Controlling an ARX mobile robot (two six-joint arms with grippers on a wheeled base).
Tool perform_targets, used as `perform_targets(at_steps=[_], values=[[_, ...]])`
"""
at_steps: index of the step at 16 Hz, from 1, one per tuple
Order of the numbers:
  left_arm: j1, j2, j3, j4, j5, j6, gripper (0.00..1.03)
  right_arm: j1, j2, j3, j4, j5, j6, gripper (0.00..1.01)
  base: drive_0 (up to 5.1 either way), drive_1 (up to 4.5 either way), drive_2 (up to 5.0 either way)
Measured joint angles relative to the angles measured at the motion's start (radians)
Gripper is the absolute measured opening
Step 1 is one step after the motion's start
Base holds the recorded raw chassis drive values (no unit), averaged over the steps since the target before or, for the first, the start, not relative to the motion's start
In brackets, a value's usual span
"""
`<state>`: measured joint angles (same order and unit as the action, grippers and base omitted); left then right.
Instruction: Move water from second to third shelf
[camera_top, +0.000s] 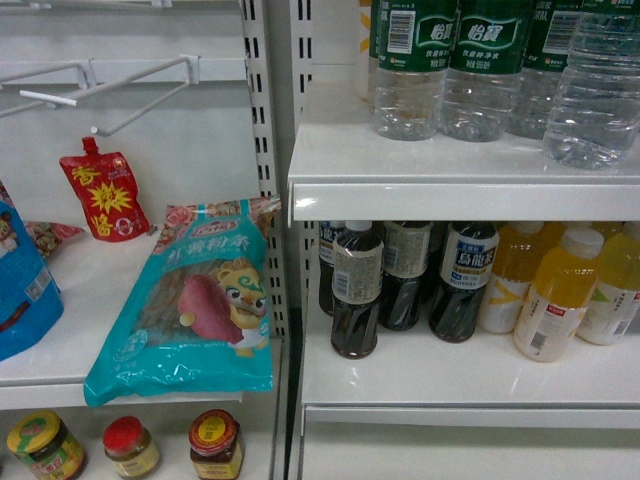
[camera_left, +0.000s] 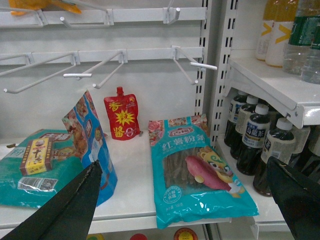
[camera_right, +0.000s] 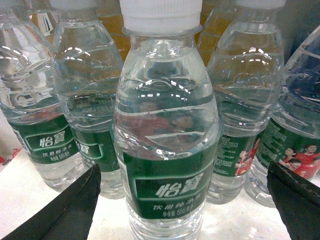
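In the right wrist view, the right claw (camera_right: 182, 202) was held wide open, one black finger (camera_right: 65, 210) on each side of the water (camera_right: 167, 130). The bottle was not touched. It was stood upright at the front of a row of the same bottles on a white shelf (camera_top: 460, 165).

In the left wrist view, the left claw (camera_left: 185, 205) was spread open too, with nothing in it. A blue noodle bag (camera_left: 197, 170) was laid beyond it. Dark tea bottles (camera_left: 255, 145) were stood to the right.

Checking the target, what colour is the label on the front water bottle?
Dark green with white characters, on the water bottle; clearest in the right wrist view.
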<state>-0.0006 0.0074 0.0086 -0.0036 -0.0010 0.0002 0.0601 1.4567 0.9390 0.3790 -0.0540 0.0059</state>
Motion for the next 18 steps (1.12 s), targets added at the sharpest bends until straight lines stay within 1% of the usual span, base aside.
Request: perform_targets(at_steps=[3,6,7,8,9,10,11,12,13,14,15,16,17,18], values=[[0.0,0.0,0.0,0.0,0.0,0.0,0.98,-0.001,-0.087,-0.091,0.025,0.007,-0.004,0.98,0.0,0.0,0.0],[0.0,0.0,0.0,0.0,0.0,0.0,0.98,0.0,-0.241,-0.182,0.025,-0.018,-0.003,0.98,0.0,0.0,0.0],[0.0,0.0,0.0,0.0,0.0,0.0,0.98,0.002,-0.314,-0.217,0.006,-0.021,0.001,0.98,0.0,0.0,0.0],[0.0,0.0,0.0,0.0,0.0,0.0,0.98,0.013,-0.363,-0.242,-0.01,-0.016,0.0,0.98,0.0,0.0,0.0],[0.0,0.0,0.0,0.0,0.0,0.0,0.98,0.025,-0.422,-0.27,-0.05,-0.008,-0.003,0.98,0.0,0.0,0.0],[0.0,0.0,0.0,0.0,0.0,0.0,0.98,0.048,-0.481,-0.311,-0.05,0.059,-0.003,0.92,0.0,0.0,0.0],[0.0,0.0,0.0,0.0,0.0,0.0,0.98,0.057,-0.604,-0.403,-0.074,0.146,-0.003,0.76,0.0,0.0,0.0],[0.0,0.0,0.0,0.0,0.0,0.0,0.98,0.06,-0.701,-0.477,-0.105,0.174,-0.003,0.65,0.0,0.0,0.0],[0.0,0.0,0.0,0.0,0.0,0.0,0.98,0.076,-0.8,-0.555,-0.128,0.196,-0.003,0.52,0.0,0.0,0.0],[0.0,0.0,0.0,0.0,0.0,0.0,0.98,0.086,-0.887,-0.625,-0.139,0.198,-0.003,0.39,0.0,0.0,0.0],[0.0,0.0,0.0,0.0,0.0,0.0,0.98,0.069,-0.948,-0.687,-0.107,0.18,-0.003,0.26,0.0,0.0,0.0],[0.0,0.0,0.0,0.0,0.0,0.0,0.98,0.041,-0.97,-0.725,-0.086,0.157,-0.003,0.15,0.0,0.0,0.0],[0.0,0.0,0.0,0.0,0.0,0.0,0.98,-0.035,-0.992,-0.764,-0.095,0.08,-0.004,0.02,0.0,0.0,0.0],[0.0,0.0,0.0,0.0,-0.001,0.0,0.98,-0.068,-1.011,-0.792,-0.098,0.069,-0.003,0.02,0.0,0.0,0.0]])
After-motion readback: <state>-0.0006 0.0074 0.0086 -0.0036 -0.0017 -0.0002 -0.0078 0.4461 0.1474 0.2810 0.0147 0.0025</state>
